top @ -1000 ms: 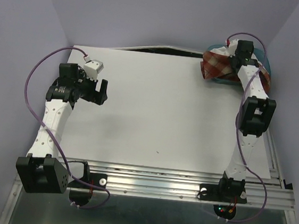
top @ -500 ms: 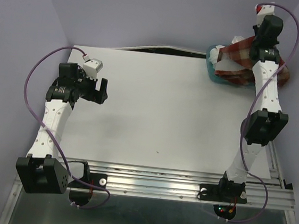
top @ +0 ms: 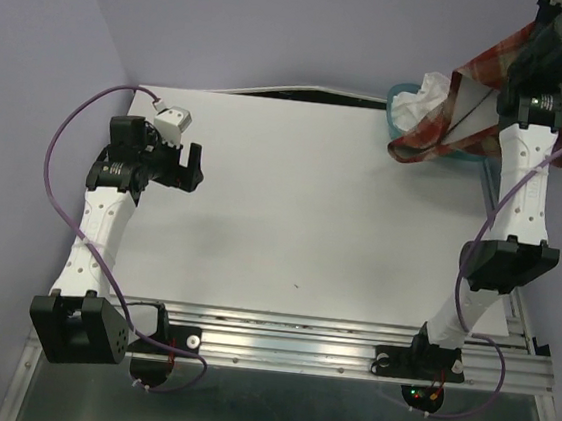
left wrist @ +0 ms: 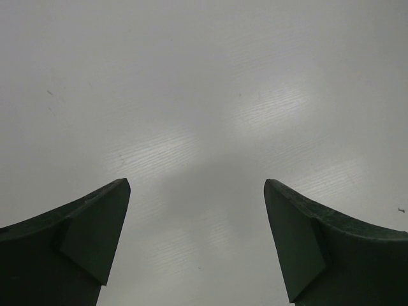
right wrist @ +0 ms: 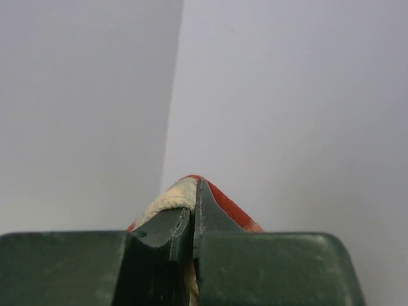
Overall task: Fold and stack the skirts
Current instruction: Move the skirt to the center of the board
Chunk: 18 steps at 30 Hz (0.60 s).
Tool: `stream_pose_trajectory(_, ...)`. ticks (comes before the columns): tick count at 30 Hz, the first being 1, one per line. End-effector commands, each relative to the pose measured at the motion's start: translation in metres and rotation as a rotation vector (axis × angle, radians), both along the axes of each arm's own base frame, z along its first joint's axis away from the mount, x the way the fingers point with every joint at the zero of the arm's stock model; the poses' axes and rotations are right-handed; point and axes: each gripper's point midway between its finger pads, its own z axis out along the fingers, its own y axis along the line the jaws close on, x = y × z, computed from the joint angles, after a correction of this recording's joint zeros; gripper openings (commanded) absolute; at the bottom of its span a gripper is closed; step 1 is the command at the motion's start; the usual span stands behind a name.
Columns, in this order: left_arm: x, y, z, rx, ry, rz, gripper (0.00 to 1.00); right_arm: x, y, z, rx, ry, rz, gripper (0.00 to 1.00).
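My right gripper [right wrist: 196, 191] is shut on the red-and-cream plaid skirt [top: 479, 101] and holds it high above the teal basket [top: 407, 88] at the table's far right corner. The cloth hangs down on both sides of the right arm. A fold of it shows pinched at the fingertips in the right wrist view [right wrist: 175, 196]. The white skirt [top: 424, 97] lies crumpled in the basket, partly under the plaid one. My left gripper [top: 191, 165] is open and empty over the bare left part of the table [left wrist: 204, 95].
The white table top [top: 311, 214] ends in a metal rail at the near edge. Purple-grey walls close in at the back and both sides. The right arm stands tall along the table's right edge.
My right gripper has risen up and back with the plaid skirt, lifting it out of the basket and uncovering the white skirt. The left arm has stayed put.
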Motion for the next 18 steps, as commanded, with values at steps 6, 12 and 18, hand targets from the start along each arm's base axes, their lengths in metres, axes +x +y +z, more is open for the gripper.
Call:
stream_pose_trajectory(6, 0.009, -0.007, 0.035, -0.038, -0.103, -0.005, 0.99, -0.083, 0.115, 0.105, -0.009, -0.27, 0.591, 0.01)
stream_pose_trajectory(12, 0.011, -0.009, 0.055, -0.048, -0.15, -0.01, 0.99, -0.075, 0.209, 0.058, 0.006, -0.113, 0.917, 0.01)
stream_pose_trajectory(18, 0.018, -0.007, 0.067, -0.112, -0.154, 0.002, 0.99, -0.047, 0.271, 0.026, 0.068, -0.017, 1.068, 0.01)
